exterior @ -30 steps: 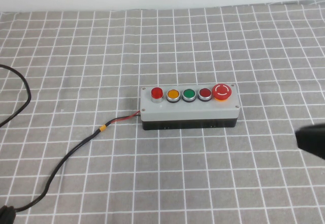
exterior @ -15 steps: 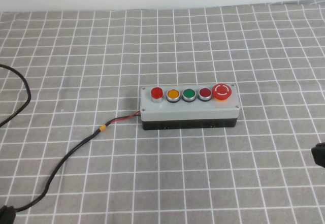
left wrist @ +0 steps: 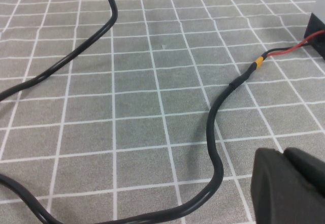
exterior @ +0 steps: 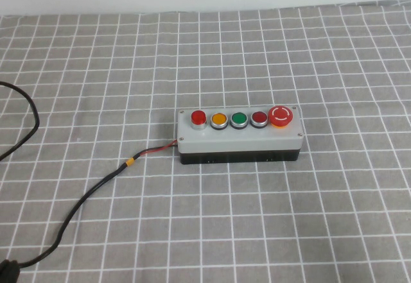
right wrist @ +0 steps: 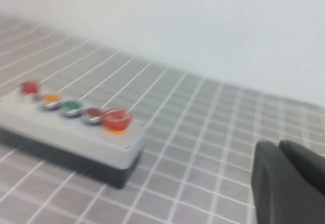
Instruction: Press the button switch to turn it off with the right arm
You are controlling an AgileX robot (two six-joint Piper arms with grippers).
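The button switch (exterior: 198,117) is a small bright-red button on a silver collar, leftmost on the grey five-button box (exterior: 237,140) at mid-table. In the right wrist view the button switch (right wrist: 29,88) is at the box's (right wrist: 66,132) far end. My right gripper (right wrist: 278,145) is shut and empty, held off beyond the end with the mushroom button and well away from the switch. It is out of the high view. My left gripper (left wrist: 284,154) is shut and empty, low over the cloth beside the black cable (left wrist: 216,132).
Orange (exterior: 219,119), green (exterior: 239,119) and dark red (exterior: 259,118) buttons and a large red mushroom button (exterior: 281,115) fill the row. A black cable (exterior: 83,199) with red wire runs from the box's left end to the front left. A grey checked cloth (exterior: 289,231) covers the table.
The dark shape of my right arm at the high view's right edge has slid down and out of that view. The box and cable have not moved.
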